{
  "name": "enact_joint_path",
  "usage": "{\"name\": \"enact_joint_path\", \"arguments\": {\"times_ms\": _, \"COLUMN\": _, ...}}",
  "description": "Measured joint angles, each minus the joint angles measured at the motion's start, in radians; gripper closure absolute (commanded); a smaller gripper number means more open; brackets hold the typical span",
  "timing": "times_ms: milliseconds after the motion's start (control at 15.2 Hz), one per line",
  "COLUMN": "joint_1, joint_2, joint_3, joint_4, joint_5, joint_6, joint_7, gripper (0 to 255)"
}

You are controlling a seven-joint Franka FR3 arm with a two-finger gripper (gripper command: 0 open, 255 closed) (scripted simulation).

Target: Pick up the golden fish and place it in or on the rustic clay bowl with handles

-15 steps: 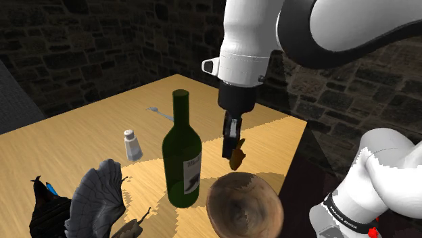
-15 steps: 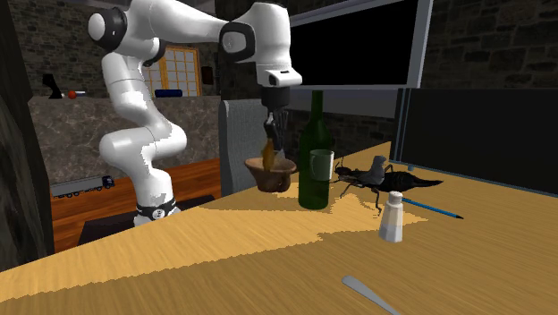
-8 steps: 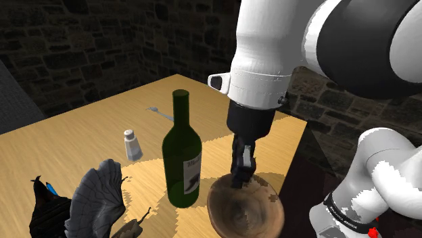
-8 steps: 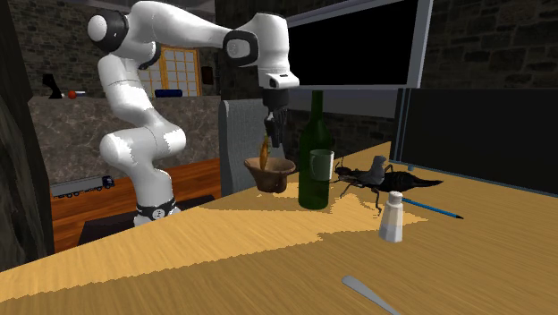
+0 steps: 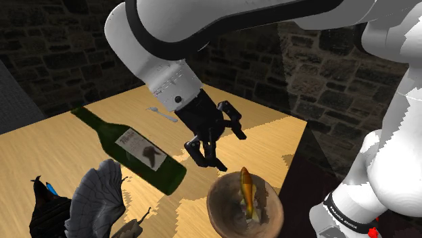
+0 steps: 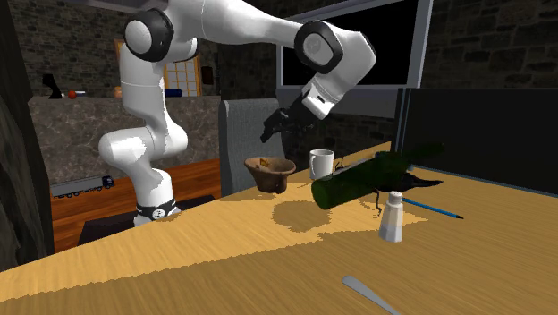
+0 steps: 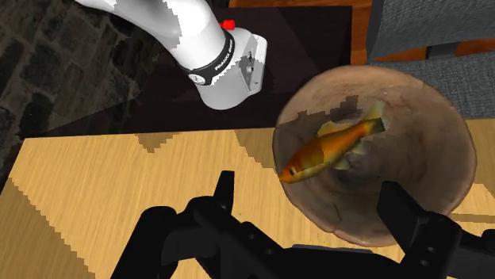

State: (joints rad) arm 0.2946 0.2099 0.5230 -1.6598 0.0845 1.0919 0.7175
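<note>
Dark stone walls are closing in behind a wooden table point(image 5: 61, 138) in the shoulder view, where the gripper point(image 5: 218, 143) is hanging with its fingers spread wide and holding nothing, between a green wine bottle point(image 5: 135, 152) and a brown clay bowl point(image 5: 226, 213). The bottle is lying tipped over, its neck pointing toward the view's upper left. The bowl is sitting close to the table's near edge, and the golden fish point(image 5: 247, 192) is resting inside it. Bare wood is stretching toward the far corner, where a fork point(image 5: 162, 113) is lying. In the second exterior view the gripper point(image 6: 274, 125) is hovering above the bowl point(image 6: 271, 174), clear of its rim; a white mug point(image 6: 321, 164) is standing just beside it, then the slanting bottle point(image 6: 371, 177) and a salt shaker point(image 6: 391, 217), with open tabletop in front. In the wrist view the gripper point(image 7: 309, 186) is gaping wide above the bowl point(image 7: 420, 111), the fish point(image 7: 329, 148) lying on its inner wall, beside the table edge.
</note>
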Motion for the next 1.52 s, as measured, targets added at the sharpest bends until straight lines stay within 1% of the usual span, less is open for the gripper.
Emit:
{"name": "enact_joint_path", "arguments": {"times_ms": 198, "joint_1": -0.006, "joint_2": -0.027, "joint_3": -0.002, "joint_4": -0.069, "joint_5": 0.009, "joint_6": 0.016, "joint_7": 0.001, "gripper": 0}}
{"name": "enact_joint_path", "arguments": {"times_ms": 264, "joint_1": -0.008, "joint_2": -0.039, "joint_3": -0.002, "joint_4": -0.101, "joint_5": 0.012, "joint_6": 0.034, "joint_7": -0.004, "gripper": 0}}
{"name": "enact_joint_path", "arguments": {"times_ms": 330, "joint_1": -0.008, "joint_2": -0.044, "joint_3": -0.002, "joint_4": -0.113, "joint_5": 0.014, "joint_6": 0.040, "joint_7": -0.005, "gripper": 0}}
{"name": "enact_joint_path", "arguments": {"times_ms": 726, "joint_1": -0.009, "joint_2": -0.050, "joint_3": -0.002, "joint_4": -0.125, "joint_5": 0.015, "joint_6": 0.047, "joint_7": -0.006, "gripper": 0}}
{"name": "enact_joint_path", "arguments": {"times_ms": 792, "joint_1": -0.009, "joint_2": -0.050, "joint_3": -0.002, "joint_4": -0.125, "joint_5": 0.015, "joint_6": 0.047, "joint_7": -0.006, "gripper": 255}}
{"name": "enact_joint_path", "arguments": {"times_ms": 1386, "joint_1": -0.009, "joint_2": -0.050, "joint_3": -0.002, "joint_4": -0.125, "joint_5": 0.015, "joint_6": 0.047, "joint_7": -0.006, "gripper": 255}}
{"name": "enact_joint_path", "arguments": {"times_ms": 1452, "joint_1": -0.009, "joint_2": -0.050, "joint_3": -0.002, "joint_4": -0.125, "joint_5": 0.015, "joint_6": 0.047, "joint_7": -0.006, "gripper": 0}}
{"name": "enact_joint_path", "arguments": {"times_ms": 1518, "joint_1": -0.009, "joint_2": -0.050, "joint_3": -0.002, "joint_4": -0.125, "joint_5": 0.015, "joint_6": 0.047, "joint_7": -0.006, "gripper": 0}}
